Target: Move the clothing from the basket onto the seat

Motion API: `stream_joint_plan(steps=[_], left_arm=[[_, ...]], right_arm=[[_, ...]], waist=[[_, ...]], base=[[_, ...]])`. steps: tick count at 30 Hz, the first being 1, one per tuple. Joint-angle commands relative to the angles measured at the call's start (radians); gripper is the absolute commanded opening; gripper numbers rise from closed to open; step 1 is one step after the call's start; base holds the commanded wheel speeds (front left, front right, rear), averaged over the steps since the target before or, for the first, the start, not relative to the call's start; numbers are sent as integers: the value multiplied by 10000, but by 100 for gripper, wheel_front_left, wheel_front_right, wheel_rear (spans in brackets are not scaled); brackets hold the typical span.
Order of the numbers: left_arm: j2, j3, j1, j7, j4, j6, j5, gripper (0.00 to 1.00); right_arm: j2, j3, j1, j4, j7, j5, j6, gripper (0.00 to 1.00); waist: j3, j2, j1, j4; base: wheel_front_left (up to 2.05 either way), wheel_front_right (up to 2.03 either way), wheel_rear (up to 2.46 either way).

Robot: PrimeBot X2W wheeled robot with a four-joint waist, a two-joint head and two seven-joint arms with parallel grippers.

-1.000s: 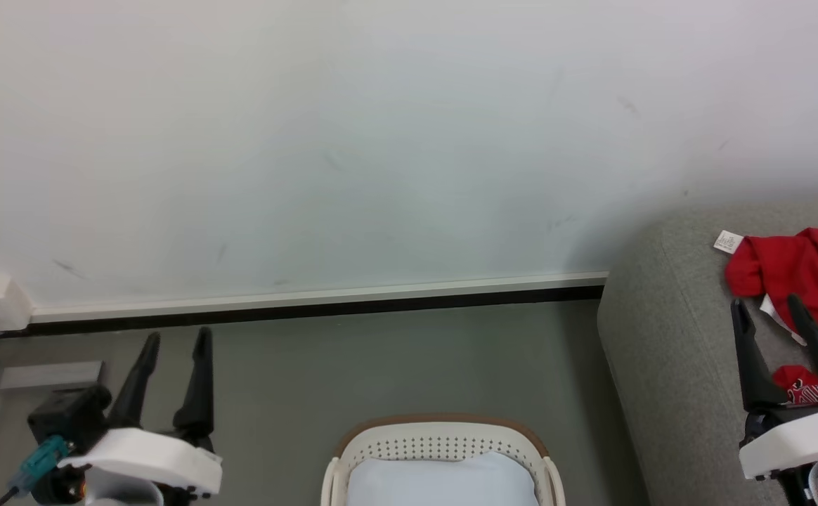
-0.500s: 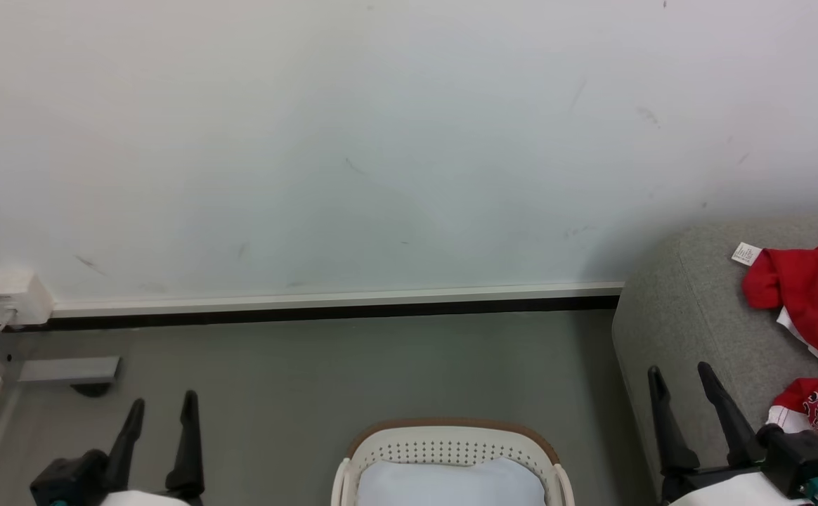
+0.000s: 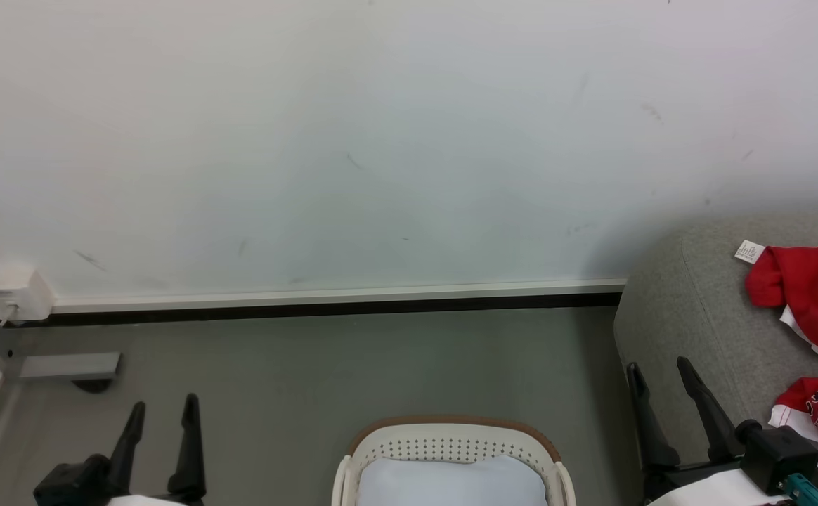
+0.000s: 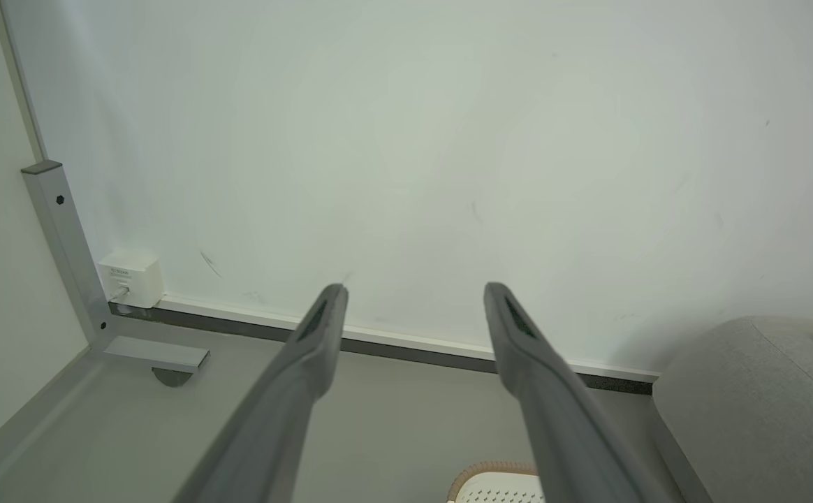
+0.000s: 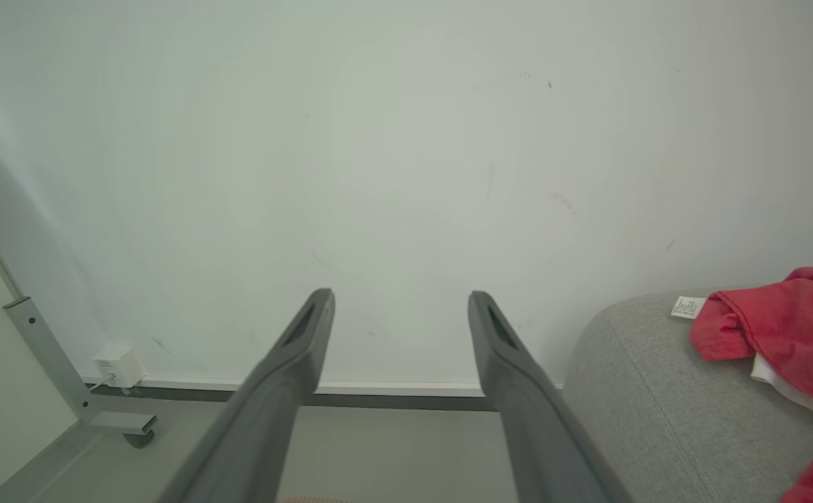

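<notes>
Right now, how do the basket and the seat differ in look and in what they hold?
The basket is cream-white perforated plastic with a brown rim; the seat is grey woven fabric. What shows of the basket's inside holds a pale pad; the seat carries the red clothing. The basket stands straight ahead of the robot; the seat lies to its right. Both rest on the grey floor near the wall.
</notes>
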Motion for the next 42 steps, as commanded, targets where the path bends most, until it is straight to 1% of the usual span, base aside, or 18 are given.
stream_joint_plan(steps=[1, 10, 15, 16, 19, 30, 42], left_arm=[[-27, 66, -60, -1, 26, -45, 118, 100], [-231, 382, -127, -1, 93, -223, 411, 100], [-313, 445, -145, -1, 191, -284, 399, 100], [-315, 418, -79, 2, 196, -255, 382, 0], [-378, 433, -9, 74, 439, -252, 260, 0], [-403, 481, -137, 675, 336, -264, -1809, 0], [-427, 444, -196, 1151, 160, -277, -3793, 0]], right_arm=[[14, -7, -121, -23, -31, -76, -23, 100], [43, 43, -152, 42, -32, 84, -23, 100], [47, 96, -162, 100, -32, 123, -23, 100], [38, 85, -48, 66, 0, 77, 0, 0], [43, 75, 134, 194, 43, 203, 2, 0], [-5, -283, 129, 92, 553, 2168, 0, 0], [-40, -628, 123, 0, 1042, 4006, -2, 0]], waist=[[-5, 0, 0, -4], [1, 0, 0, -22], [-19, 0, 0, -37], [-19, 0, 0, -37], [-17, 0, 0, -34], [10, 0, 0, 15], [40, 0, 0, 69]], base=[[0, 0, 0], [0, 0, 0], [0, 0, 0], [0, 0, 0], [0, 0, 0], [0, 0, 0], [0, 0, 0]])
